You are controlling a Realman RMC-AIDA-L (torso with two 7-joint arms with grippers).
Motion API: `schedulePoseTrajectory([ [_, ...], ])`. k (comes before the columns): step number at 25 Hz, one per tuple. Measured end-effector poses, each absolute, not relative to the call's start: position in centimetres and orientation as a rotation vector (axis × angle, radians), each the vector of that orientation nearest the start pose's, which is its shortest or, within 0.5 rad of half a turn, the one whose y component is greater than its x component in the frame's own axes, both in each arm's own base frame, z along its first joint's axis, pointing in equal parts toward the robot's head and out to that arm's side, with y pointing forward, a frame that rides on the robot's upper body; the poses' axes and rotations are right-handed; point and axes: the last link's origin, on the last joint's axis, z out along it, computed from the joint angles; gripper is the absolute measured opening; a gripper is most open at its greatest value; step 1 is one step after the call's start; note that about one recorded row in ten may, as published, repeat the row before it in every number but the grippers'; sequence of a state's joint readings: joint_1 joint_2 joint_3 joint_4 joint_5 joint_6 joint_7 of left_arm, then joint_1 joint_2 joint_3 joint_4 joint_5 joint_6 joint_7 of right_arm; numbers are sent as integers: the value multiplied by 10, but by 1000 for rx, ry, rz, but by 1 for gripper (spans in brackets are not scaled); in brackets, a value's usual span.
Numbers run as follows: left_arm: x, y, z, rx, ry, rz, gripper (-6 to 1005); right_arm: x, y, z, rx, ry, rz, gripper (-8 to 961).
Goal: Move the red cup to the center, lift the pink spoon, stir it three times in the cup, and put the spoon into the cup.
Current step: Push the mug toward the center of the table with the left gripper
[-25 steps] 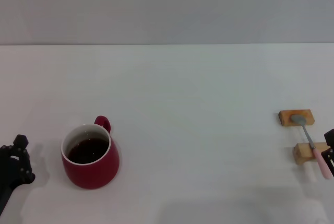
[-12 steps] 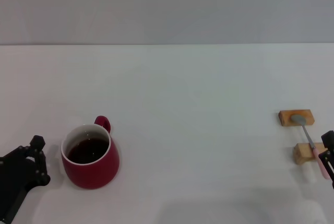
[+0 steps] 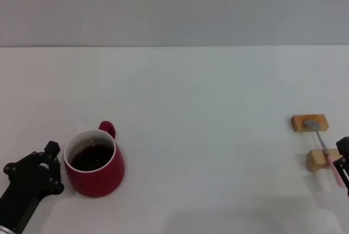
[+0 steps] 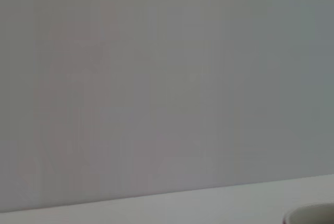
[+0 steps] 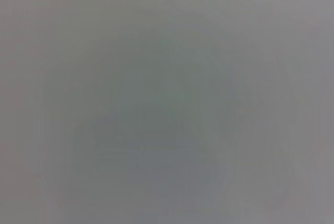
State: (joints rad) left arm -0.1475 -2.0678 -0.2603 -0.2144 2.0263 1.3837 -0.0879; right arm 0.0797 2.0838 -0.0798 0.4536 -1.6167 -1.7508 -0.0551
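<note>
While I looked down at the white table [image 3: 196, 108], my left pincer [image 3: 41, 171] was low at about eight o'clock, right next to the red cup [image 3: 95, 164]. It sat on the cup's nine o'clock side, so near that it might have touched the cup, but I could not be sure. I could not tell how far open it was, and I saw nothing held in it.

The red cup stood straight up, with dark drink inside. Its little handle pointed to twelve o'clock. A bit of its pale rim [image 4: 312, 214] showed at the edge of my left wrist view, with a plain grey wall behind it.

Far from the cup, at about four o'clock, the pink spoon [image 3: 326, 152] lay across two small wooden blocks [image 3: 310, 123]. Its grey bowl rested on the far block. Its pink end stuck out past the near block, toward six o'clock.

My right pincer [image 3: 343, 160] peeked in at the edge of the table, just beside the spoon's pink end. I could not tell if it was open or closed, or if it touched the spoon. My right wrist view showed only grey blur.
</note>
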Motion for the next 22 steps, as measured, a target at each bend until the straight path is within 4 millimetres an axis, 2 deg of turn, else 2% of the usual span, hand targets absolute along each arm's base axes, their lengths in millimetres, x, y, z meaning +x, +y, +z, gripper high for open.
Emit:
schedulePoseTrajectory([
  [22, -335, 210, -70, -1872, -539, -726, -2, 305, 159, -51, -1514, 522, 928, 823],
])
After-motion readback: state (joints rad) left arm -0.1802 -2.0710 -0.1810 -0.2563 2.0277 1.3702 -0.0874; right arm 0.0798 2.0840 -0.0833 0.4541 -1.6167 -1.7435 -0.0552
